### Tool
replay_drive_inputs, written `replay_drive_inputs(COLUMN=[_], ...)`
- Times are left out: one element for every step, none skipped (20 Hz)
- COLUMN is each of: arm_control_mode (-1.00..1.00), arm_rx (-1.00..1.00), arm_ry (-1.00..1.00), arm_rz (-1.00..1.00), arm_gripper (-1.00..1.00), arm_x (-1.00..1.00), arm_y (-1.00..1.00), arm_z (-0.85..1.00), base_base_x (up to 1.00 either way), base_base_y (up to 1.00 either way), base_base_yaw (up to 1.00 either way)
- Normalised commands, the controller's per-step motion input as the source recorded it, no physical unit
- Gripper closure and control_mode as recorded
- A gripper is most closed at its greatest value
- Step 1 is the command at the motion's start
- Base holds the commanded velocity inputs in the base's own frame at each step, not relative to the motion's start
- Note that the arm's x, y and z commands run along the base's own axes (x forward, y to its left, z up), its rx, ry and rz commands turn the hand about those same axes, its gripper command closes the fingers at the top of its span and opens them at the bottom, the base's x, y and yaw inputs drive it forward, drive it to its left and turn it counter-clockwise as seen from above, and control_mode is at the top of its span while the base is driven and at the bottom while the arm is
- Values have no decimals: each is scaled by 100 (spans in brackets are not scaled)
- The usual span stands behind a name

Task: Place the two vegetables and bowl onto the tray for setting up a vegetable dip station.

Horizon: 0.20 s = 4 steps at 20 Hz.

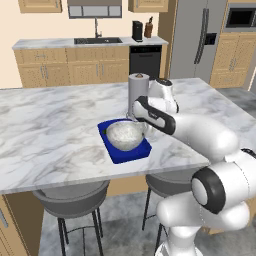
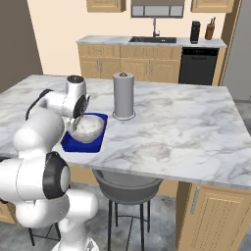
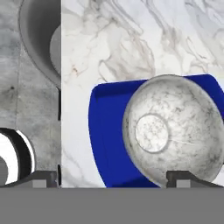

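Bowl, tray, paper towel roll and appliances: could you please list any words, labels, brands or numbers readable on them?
There is no readable text.
Bowl: marbling, no lettering.
Tray: plain blue.
Paper towel roll: plain grey.
Microwave and fridge: no lettering can be made out.

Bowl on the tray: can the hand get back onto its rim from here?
Probably yes. The open hand hangs just beside the bowl, which sits in the blue tray, with nothing between them.

A home kitchen: a marble island [image 1: 50, 130] with stools [image 1: 70, 200] tucked beneath it, and beyond the island a sink [image 1: 97, 40], wooden cabinets [image 1: 70, 67], a dishwasher [image 1: 145, 61] and a fridge [image 1: 197, 40].
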Motion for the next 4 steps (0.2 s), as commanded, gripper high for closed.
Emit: replay_drive_inputs(arm_control_mode=[-100,-100,-100,-100], arm_rx=[0,0,0,0], arm_ry=[0,0,0,0], arm_rz=[-1,-1,-2,-4], arm_gripper=[-100,-100,-100,-100], arm_x=[-47,-46,-46,-46], arm_y=[-56,-56,-55,-56], arm_z=[37,36,36,39], base_base_x=[0,0,0,0], base_base_y=[0,0,0,0], base_base_yaw=[0,0,0,0])
